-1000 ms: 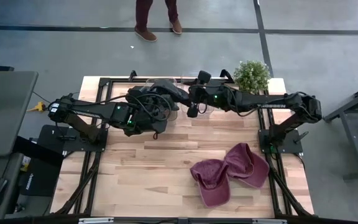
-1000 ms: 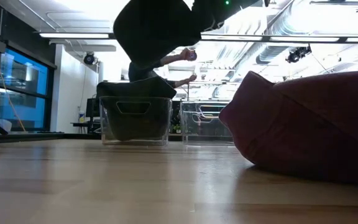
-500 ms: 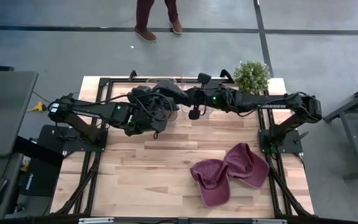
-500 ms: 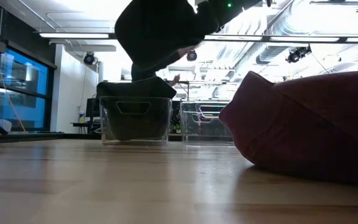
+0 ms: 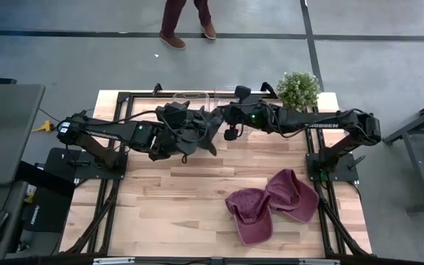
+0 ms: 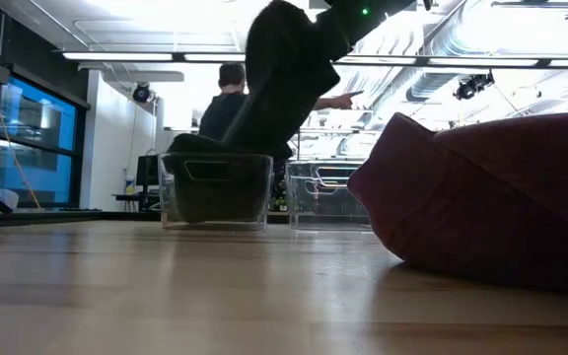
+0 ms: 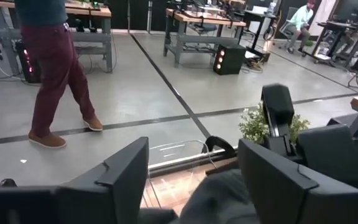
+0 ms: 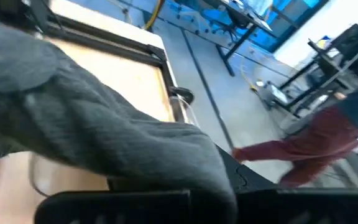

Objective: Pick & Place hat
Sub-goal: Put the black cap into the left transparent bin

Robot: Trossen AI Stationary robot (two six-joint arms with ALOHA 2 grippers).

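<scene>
2 grippers (image 5: 213,126) at grey hat (image 5: 203,131), right clamped.

You are looking at a grey concrete floor (image 5: 87,59) crossed by dark lines, workbenches (image 7: 191,22) standing behind, and ceiling strip lights (image 6: 146,56) glowing beside blue windows (image 6: 28,143).

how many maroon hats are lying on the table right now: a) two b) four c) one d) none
a) In the high view two maroon hats lie side by side, overlapping, on the wooden table near the right arm's base, while a dark grey hat hangs between the two hands farther back.
</scene>
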